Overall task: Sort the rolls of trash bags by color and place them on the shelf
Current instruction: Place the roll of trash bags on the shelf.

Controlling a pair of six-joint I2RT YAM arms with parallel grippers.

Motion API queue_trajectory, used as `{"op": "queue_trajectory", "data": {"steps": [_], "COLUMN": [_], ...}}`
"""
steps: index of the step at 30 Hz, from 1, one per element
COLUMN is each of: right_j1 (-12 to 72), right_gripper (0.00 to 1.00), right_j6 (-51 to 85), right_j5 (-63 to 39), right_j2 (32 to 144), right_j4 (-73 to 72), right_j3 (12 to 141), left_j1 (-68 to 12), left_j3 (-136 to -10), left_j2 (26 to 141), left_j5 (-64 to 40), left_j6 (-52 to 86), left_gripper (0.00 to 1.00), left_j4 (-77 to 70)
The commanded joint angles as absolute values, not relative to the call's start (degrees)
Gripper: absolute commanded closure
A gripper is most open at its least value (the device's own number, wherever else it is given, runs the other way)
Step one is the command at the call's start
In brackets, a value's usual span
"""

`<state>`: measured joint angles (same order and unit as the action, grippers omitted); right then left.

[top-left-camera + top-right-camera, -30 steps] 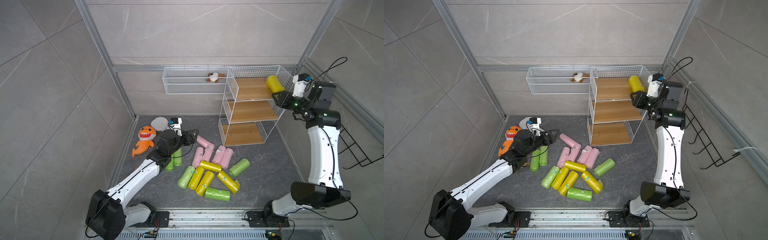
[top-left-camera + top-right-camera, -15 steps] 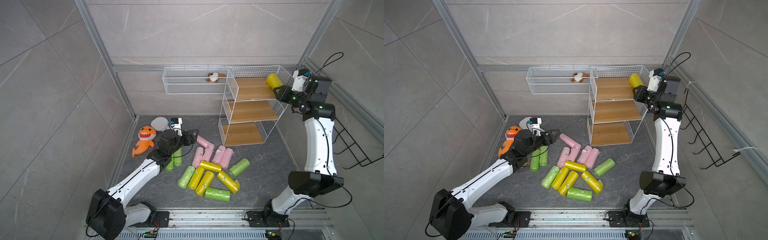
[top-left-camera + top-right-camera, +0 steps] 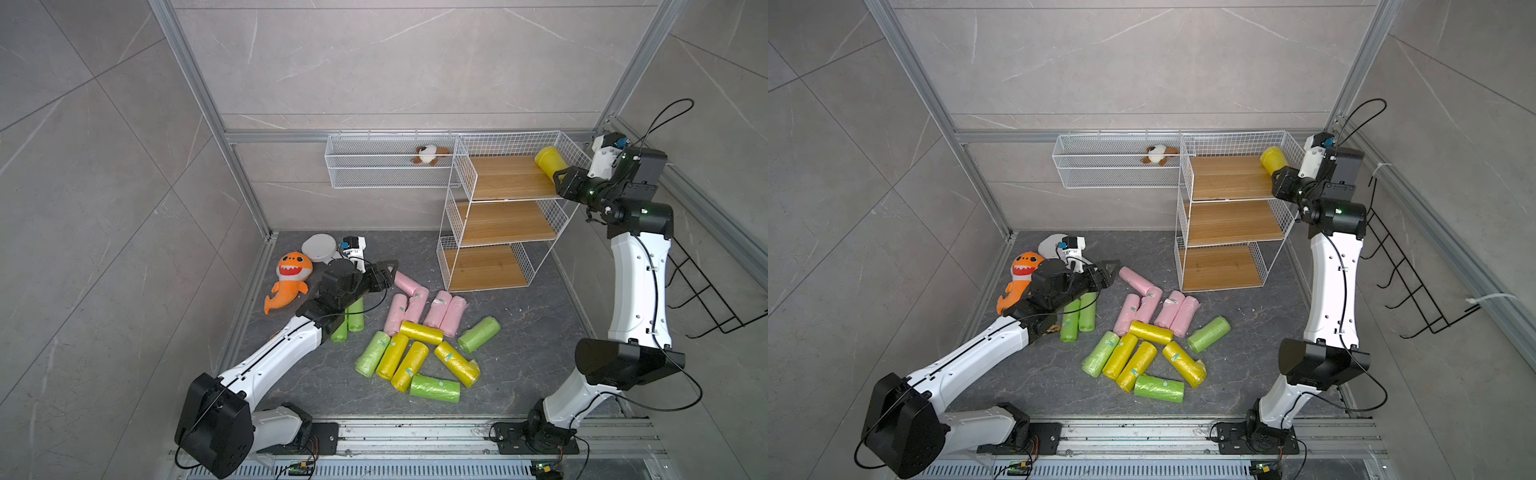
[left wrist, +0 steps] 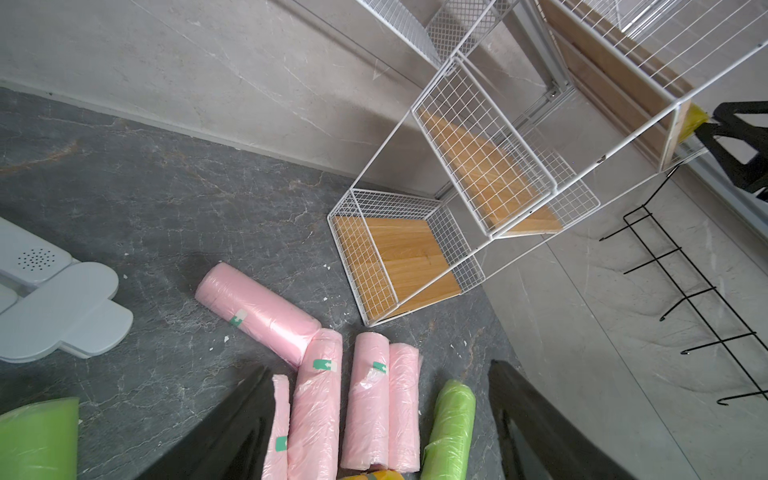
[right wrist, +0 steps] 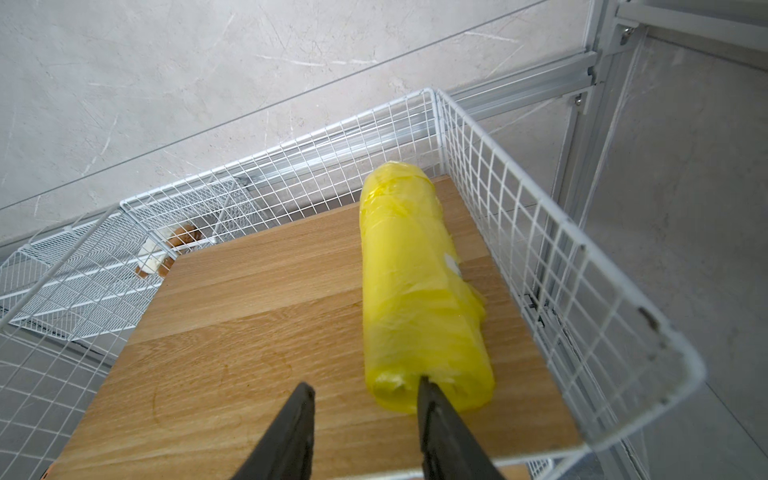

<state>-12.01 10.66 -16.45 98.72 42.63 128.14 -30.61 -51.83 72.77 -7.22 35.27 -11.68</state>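
**Near zone.** Closest to the rail, a light green soft plastic roll lay on the dark grey marbled surface. Just beyond it, four yellow soft plastic rolls lay touching one another, with a green roll at either flank.

**Middle zone.** Five pale pink soft plastic rolls lay behind the yellow group. Four were packed side by side. The fifth, an angled pink roll, met them only at one end, so both its long flanks were free. The left end effector hovered over this pink group with its jaws wide apart and empty. Two more green rolls lay under its arm.

**Far zone.** The tall white wire-mesh shelf with three wooden boards stood at the back. Its lower and middle tiers were bare. On the top tier a single yellow roll lay flat, just beside the mesh side wall. The right end effector was at that roll's near end. Its jaws stood apart with bare board between them, and one finger appeared to touch the roll's end. It gripped nothing.

**Assessment.** The rolls appeared light and soft, with a slick film wrap. They would likely dent under a hard clamp and roll freely on a board. Hold is best taken across the middle of the cylinder. The angled pink roll offered finger clearance on both sides; the packed ones did not.
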Motion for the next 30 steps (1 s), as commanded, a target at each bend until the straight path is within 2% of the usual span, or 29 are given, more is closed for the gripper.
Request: {"op": "queue_trajectory", "data": {"steps": [1, 8, 18, 25, 30], "right_j1": [-11.58, -5.33, 11.51, 24.15, 26.28], "right_gripper": [0.54, 0.46, 0.40, 0.38, 0.37], "right_j6": [9.42, 8.25, 7.20, 8.02, 11.25], "right_j5": [-16.60, -14.33, -8.72, -6.97, -8.13], "right_j2": [94.11, 84.04, 67.21, 63.86, 64.82], "right_j4": [43.22, 40.94, 35.86, 33.95, 29.27], "right_j3": [126.76, 114.50, 83.89, 65.08, 56.70], "left_j1": [-30.76, -30.15, -35.68, -42.25, -46.83], "left_j3": [-51.33, -51.65, -46.51, -44.94, -48.87], "left_j2": [74.44, 79.37, 80.66, 78.05, 82.15], "left_j5": [-4.39, 1.93, -5.15, -2.69, 0.70], "left_j6": [32.58, 29.21, 31.91, 29.93, 28.01], "left_gripper": [0.17, 0.17, 0.23, 0.30, 0.37], "left_j4": [-11.00, -4.00, 0.32, 6.06, 15.59]}}
